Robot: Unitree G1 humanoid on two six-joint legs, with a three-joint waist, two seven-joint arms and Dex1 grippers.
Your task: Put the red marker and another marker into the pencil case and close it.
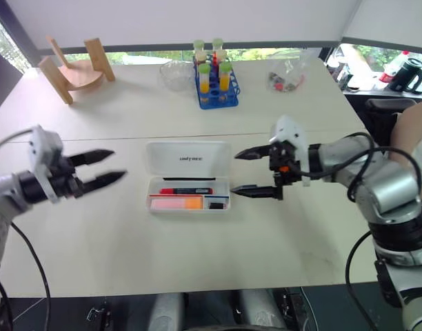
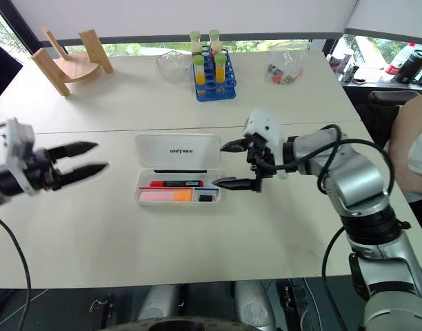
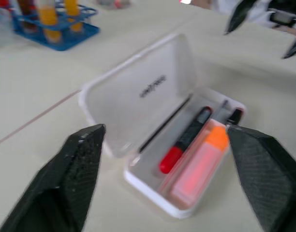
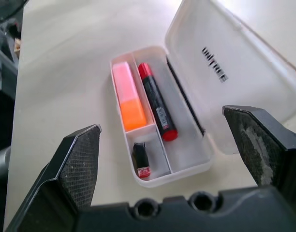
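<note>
The pencil case (image 1: pixel 188 185) lies open in the middle of the pale surface (image 1: pixel 128 248), its lid folded back on the far side with dark lettering showing. Its tray holds three things: the red marker (image 1: pixel 186 190) in the far slot, the pink-and-orange highlighter (image 1: pixel 176 203) in the near slot, and one tiny black-and-red stub (image 1: pixel 215 205) in the small compartment at the right end. The left pincer (image 1: pixel 102 169) hangs well to the left of the case, fingers spread and holding nothing. The right pincer (image 1: pixel 251 172) hovers just right of the case, fingers spread wide and empty. On the far side stands one blue rack (image 1: pixel 216 88) carrying four tubes with green caps and orange or yellow contents. Beside it sit one clear bowl (image 1: pixel 176 73), one clear bag (image 1: pixel 288 74) of small items to the right, and one wooden stand (image 1: pixel 74 69) to the far left.
</note>
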